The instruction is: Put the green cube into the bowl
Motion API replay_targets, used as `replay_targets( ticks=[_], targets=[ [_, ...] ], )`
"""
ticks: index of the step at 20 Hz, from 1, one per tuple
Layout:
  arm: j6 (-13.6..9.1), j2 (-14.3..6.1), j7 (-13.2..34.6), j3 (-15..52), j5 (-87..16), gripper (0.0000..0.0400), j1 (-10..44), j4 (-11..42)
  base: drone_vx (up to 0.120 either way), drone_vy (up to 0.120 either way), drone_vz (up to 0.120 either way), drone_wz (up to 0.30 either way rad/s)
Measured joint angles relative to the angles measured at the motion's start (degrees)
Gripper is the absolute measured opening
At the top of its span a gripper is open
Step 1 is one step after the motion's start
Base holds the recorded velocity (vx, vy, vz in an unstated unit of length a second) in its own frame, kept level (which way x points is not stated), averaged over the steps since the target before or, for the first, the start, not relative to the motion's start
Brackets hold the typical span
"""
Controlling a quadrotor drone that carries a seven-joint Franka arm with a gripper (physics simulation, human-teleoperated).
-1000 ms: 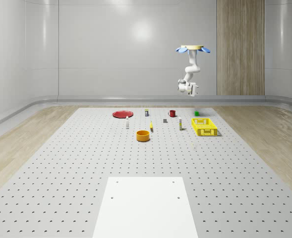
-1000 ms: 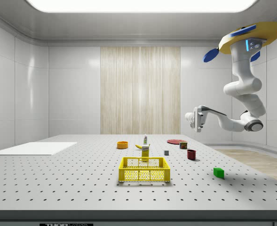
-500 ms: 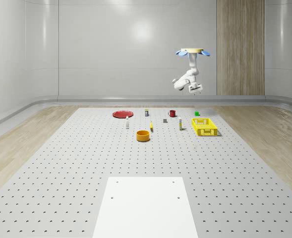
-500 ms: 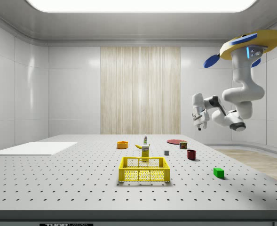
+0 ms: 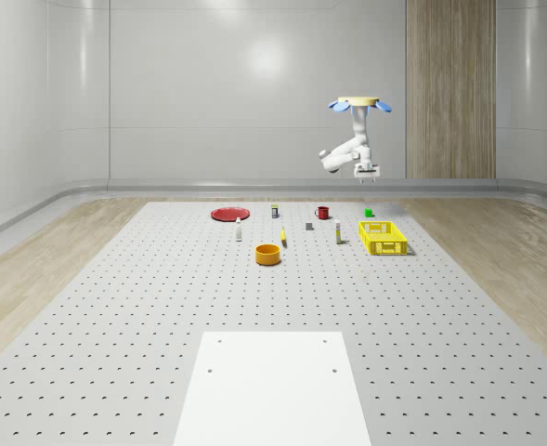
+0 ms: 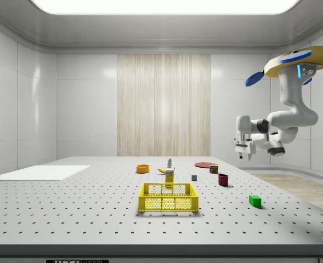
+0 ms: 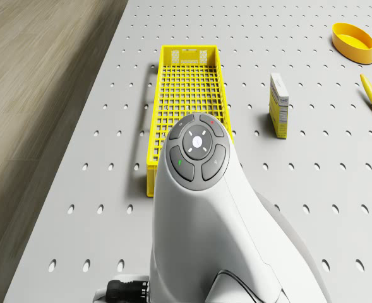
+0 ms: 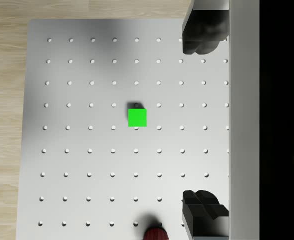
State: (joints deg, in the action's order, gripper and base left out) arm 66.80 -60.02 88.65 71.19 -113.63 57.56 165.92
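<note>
While the drone (image 6: 295,61) hovers high above the far corner of the perforated table (image 5: 162,316), the arm is folded under it and the gripper (image 6: 244,153) points straight down, well above the surface. Fingers spread wide here, folks: in the wrist view the two dark fingertips (image 8: 202,35) stand far apart with nothing between them.

And there's the target! The green cube (image 8: 137,117) sits alone on the bare plate, flat on one face, its sides lined up with the rows of holes. In the wrist view it lies off toward nine o'clock of the midpoint between the fingers, so the gripper is not yet centred over it. A red mug (image 8: 154,234) peeks in at about six o'clock of the cube, apart from it. In the whole-scene view the cube (image 5: 369,213) is near the table's far edge, with the yellow crate (image 5: 383,237) close by at about five o'clock and the orange bowl (image 5: 268,254) well apart at about eight o'clock.

How will it handle? My call: small, rigid, light, smooth-faced, so no crushing worry, but a skewed pinch could twist it. Best bet is to come down from above and close on two opposite flat sides, about mid-height.
</note>
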Motion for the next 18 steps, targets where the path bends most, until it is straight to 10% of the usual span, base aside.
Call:
replay_targets(
  ticks=[10,18],
  targets=[
    [1.73,-3.38,2.11,1.74,0.97,0.0400,2.70,-0.09,-0.120,0.004,-0.120,0.000],
    [3.75,-5.80,3.07,2.64,2.19,0.0400,3.77,-0.26,0.000,0.065,-0.120,0.000]
  ],
)
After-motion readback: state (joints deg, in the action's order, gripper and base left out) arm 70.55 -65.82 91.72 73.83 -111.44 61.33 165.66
